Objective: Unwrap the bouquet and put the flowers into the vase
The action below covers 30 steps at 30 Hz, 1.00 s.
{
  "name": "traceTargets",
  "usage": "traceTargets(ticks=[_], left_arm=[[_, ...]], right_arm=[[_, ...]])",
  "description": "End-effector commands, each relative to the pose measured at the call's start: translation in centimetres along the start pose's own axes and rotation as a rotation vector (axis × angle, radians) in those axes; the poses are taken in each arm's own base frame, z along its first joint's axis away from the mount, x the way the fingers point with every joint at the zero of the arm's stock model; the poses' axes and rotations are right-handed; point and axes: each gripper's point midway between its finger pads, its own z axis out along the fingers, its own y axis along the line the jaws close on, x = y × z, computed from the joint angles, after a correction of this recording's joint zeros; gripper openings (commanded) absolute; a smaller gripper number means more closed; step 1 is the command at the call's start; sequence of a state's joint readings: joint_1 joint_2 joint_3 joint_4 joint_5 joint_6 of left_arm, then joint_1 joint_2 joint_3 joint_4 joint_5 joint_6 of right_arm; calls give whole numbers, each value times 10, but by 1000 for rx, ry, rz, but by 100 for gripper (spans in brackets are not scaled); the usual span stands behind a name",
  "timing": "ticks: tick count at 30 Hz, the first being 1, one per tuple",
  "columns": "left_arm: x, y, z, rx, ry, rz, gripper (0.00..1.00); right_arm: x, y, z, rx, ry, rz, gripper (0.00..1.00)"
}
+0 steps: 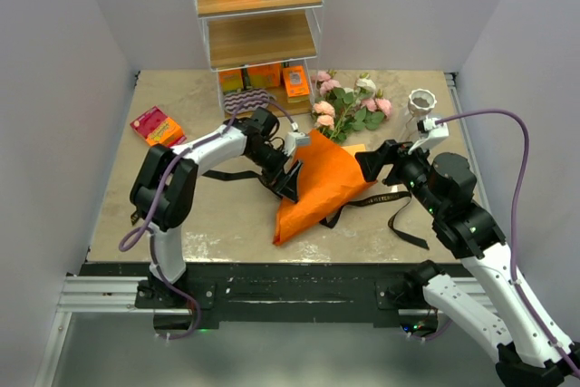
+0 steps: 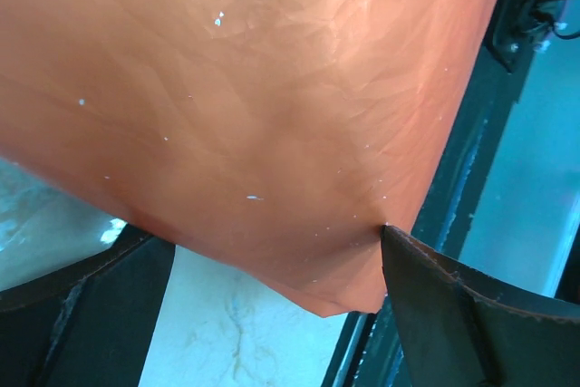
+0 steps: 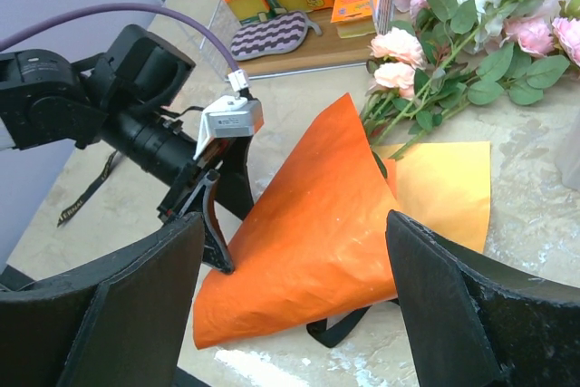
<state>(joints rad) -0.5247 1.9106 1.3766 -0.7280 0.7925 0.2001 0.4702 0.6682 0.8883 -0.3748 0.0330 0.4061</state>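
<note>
The bouquet lies mid-table, its orange paper sheet (image 1: 319, 186) curled into a cone. The flowers (image 1: 349, 106) spill out of its far end, pink and cream heads with green leaves (image 3: 453, 52). A thin black ribbon (image 1: 385, 201) lies loose under and beside the paper. The vase (image 1: 421, 101) stands at the back right, clear with a white rim. My left gripper (image 1: 286, 181) is open against the cone's left side; the paper (image 2: 254, 106) fills its view and one fingertip (image 2: 390, 235) touches the edge. My right gripper (image 1: 373, 162) is open beside the cone's right side (image 3: 317, 242), apart from it.
A clear shelf rack (image 1: 263, 33) with orange and green boxes stands at the back centre, a striped cloth (image 1: 245, 99) at its foot. Pink and orange packets (image 1: 157, 126) lie at the left. The table's front edge (image 1: 272, 265) runs just below the paper.
</note>
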Motion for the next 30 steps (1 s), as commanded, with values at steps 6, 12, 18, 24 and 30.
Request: traceTargets(ticks=[6, 12, 18, 24, 30], left_arm=[[-28, -28, -11, 130, -60, -10, 99], [-56, -58, -27, 114, -120, 97, 99], [-47, -65, -14, 134, -96, 93, 99], [-52, -84, -8, 140, -104, 155, 99], [-56, -58, -14, -22, -117, 162, 99]], right_arm=[[-25, 13, -4, -41, -57, -14, 84], [-30, 15, -3, -45, -67, -14, 84], [-43, 20, -9, -53, -86, -14, 84], [-53, 25, -16, -65, -112, -4, 84], [-61, 29, -22, -75, -128, -1, 84]])
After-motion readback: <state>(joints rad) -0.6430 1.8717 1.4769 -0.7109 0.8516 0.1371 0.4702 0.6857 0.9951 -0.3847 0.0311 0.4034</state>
